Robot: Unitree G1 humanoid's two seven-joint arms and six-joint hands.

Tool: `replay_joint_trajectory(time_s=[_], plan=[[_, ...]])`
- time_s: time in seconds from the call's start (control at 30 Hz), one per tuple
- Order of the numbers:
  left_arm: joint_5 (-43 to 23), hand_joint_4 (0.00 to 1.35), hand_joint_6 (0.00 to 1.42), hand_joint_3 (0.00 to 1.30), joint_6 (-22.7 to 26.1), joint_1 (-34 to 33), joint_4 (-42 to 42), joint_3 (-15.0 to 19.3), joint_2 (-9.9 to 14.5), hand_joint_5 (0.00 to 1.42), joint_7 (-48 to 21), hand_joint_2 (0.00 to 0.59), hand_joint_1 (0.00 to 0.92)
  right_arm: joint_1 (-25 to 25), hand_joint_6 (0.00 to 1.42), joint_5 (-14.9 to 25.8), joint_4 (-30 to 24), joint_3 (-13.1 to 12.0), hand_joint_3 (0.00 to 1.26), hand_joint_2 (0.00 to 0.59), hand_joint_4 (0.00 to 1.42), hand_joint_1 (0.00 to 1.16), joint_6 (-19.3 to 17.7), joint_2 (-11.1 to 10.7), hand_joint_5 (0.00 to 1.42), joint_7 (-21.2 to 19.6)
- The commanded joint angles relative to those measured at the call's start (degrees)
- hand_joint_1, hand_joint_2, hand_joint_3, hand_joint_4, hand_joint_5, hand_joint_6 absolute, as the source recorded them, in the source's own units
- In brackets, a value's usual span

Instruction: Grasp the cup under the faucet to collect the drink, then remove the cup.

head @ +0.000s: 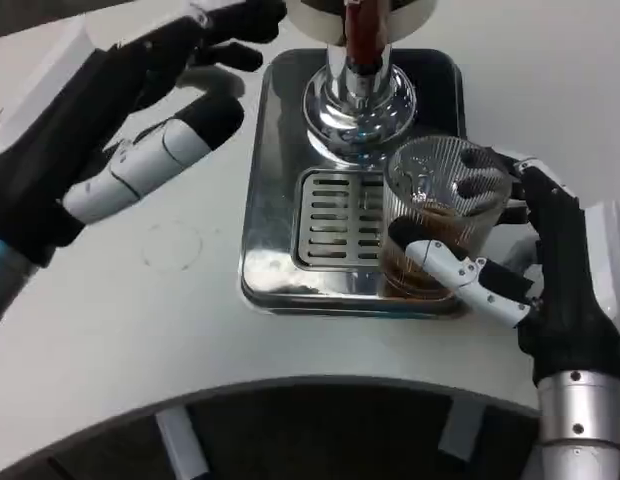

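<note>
head view of a white table [190,330] carrying a polished steel drip tray [265,270] with a slotted grate [335,220] at its centre. a chrome faucet base [360,110] rose from the far half of the tray, with a dark red tap handle [365,35] above it at the picture's top edge. a ribbed clear glass cup [445,215] was upright at the right near corner of the tray, over the right edge of the grate and just near-right of the faucet base; a brown drink [420,265] filled roughly its lower third. the right hand [535,275] came in from the near right edge of the table and held the cup: one white and black digit [455,272] lay across the near face of the glass, and dark fingertips showed through and beside its far right wall. whether the cup's foot rested on the tray or was lifted off it could not be told. the left hand [140,130] hung above the table to the left of the tray, near the tray's far left corner, fingers spread and holding nothing; its upper fingertips reached towards the far edge of the tray, apart from the faucet base. a curved dark rim [290,420] bounded the near edge of the table.
</note>
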Motion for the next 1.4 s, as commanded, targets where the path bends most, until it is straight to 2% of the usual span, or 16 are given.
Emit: replay_joint_trajectory(time_s=[0.03,0.43,0.63,1.07,1.4], plan=[[1.13,0.19,0.33,0.24,0.97,4.77,-2.25,1.52,0.24,0.23,1.21,0.123,0.0,1.35,1.27,0.24,-3.2,0.22,0.75,0.23,0.88,0.82,-3.29,0.22,1.1,0.02],[2.16,0.17,0.31,0.23,0.96,14.61,-4.8,3.99,-1.12,0.22,3.11,0.123,0.0,4.34,1.3,0.07,-5.29,0.06,0.76,0.227,0.9,0.83,-5.16,-0.21,1.13,0.75],[5.74,0.16,0.31,0.22,0.42,19.58,-6.93,4.15,0.0,0.2,2.71,0.128,0.0,5.59,1.31,-0.58,-6.64,0.39,0.77,0.227,0.9,0.83,-7.04,-1.3,1.13,1.36],[14.02,0.0,0.19,0.12,2.41,23.68,-11.46,0.98,1.49,0.05,1.8,0.124,0.0,9.58,1.33,-1.09,-11.27,1.97,0.79,0.226,0.93,0.83,-9.04,-1.92,1.16,3.55],[21.24,0.0,0.12,0.05,6.7,26.23,-16.89,-0.43,2.21,0.0,0.53,0.114,0.0,13.0,1.35,-1.44,-13.89,3.96,0.81,0.227,0.94,0.83,-10.77,-2.35,1.17,4.9]])
